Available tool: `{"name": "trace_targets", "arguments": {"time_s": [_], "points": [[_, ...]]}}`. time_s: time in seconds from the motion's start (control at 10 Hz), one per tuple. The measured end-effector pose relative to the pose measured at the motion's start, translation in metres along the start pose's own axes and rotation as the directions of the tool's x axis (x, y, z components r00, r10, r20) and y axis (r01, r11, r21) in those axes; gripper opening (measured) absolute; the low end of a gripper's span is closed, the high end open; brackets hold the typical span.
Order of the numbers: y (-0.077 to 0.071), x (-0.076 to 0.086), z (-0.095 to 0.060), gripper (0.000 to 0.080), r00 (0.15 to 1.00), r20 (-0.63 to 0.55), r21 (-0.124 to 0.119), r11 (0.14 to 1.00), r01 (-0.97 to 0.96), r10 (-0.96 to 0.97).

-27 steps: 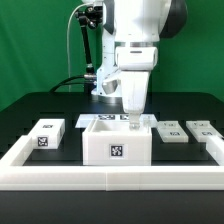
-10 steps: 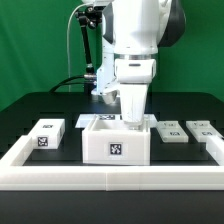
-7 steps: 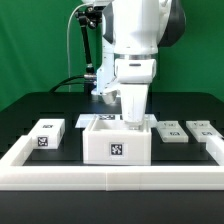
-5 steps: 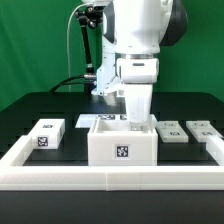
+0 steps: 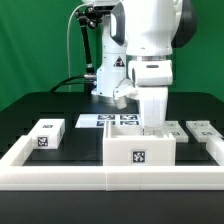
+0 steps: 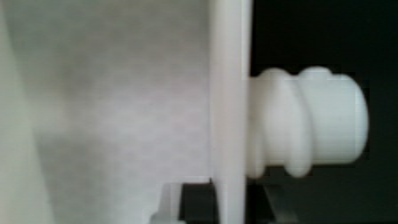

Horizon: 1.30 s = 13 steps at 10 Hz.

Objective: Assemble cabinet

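Note:
The large white cabinet shell (image 5: 140, 150) stands on the black table just behind the front rail, with a square tag on its front face. My gripper (image 5: 152, 124) reaches down into its open top and is shut on its back right wall. In the wrist view that wall (image 6: 228, 100) fills the picture edge-on between the dark fingers, with my gripper (image 6: 228, 205) closed around it and a white ribbed knob (image 6: 311, 120) beside it. One small drawer block (image 5: 45, 134) lies at the exterior view's left. Two more drawer blocks (image 5: 204, 131) lie at the right, partly hidden behind the shell.
The marker board (image 5: 115, 119) lies flat on the table behind the shell. A low white border rail (image 5: 60, 177) runs along the front and up both sides. The arm's base (image 5: 105, 80) and its cables stand at the back.
The gripper has slid the cabinet shell toward the exterior view's right, from the table's middle to right of centre. The marker board now shows more. The drawer blocks have not moved.

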<state>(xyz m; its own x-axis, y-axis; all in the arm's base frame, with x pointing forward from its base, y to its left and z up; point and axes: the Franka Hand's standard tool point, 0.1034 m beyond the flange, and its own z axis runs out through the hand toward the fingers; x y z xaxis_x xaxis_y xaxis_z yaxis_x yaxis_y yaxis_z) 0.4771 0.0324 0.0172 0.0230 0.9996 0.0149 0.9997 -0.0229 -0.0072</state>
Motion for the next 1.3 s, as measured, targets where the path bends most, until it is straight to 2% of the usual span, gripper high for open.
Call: {"name": "trace_targets", "arguments": {"time_s": [0.3, 0.5, 0.7, 1.1, 1.3], "points": [[0.001, 0.002, 0.000, 0.0034, 1.000, -0.002, -0.003, 1.000, 0.003, -0.003], [0.015, 0.021, 0.000, 0.0035, 0.999, -0.016, -0.023, 0.999, 0.029, -0.030], [0.024, 0.038, 0.000, 0.0035, 0.999, -0.025, -0.025, 0.999, 0.038, -0.038], [0.037, 0.077, 0.000, 0.0035, 0.999, -0.040, -0.045, 0.999, 0.029, -0.031], [0.037, 0.085, 0.000, 0.0035, 0.999, -0.036, -0.032, 0.999, -0.004, 0.002]]}}
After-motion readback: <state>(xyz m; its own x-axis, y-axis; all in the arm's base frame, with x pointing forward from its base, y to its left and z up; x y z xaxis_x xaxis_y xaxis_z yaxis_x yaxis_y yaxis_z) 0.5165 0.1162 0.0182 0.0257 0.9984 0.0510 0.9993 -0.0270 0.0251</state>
